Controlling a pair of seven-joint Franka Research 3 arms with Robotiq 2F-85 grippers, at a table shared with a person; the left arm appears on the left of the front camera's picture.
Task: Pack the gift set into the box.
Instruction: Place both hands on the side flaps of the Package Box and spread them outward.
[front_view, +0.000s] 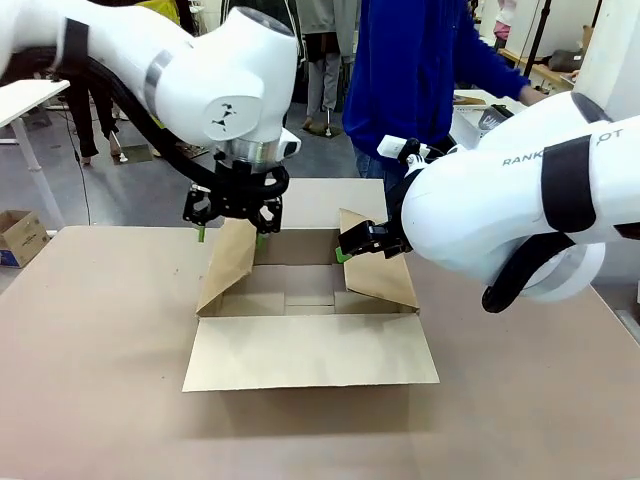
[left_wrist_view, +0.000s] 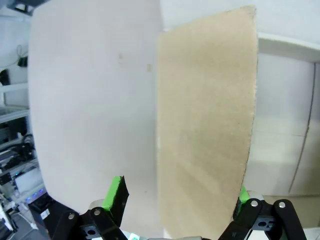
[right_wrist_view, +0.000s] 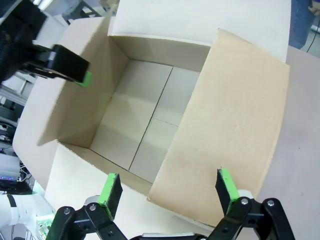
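Apparently opening the box (front_view: 310, 352) is in hand, both arms' fingers (left_wrist_view: 175, 207) (right_wrist_view: 167, 197) parted; next, spread the side flaps (front_view: 229, 264) (front_view: 380, 262).

Box in all three views

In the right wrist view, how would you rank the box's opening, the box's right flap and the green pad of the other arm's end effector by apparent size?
1. Box opening and right flap: too alike to rank.
2. Green pad: clearly smallest.
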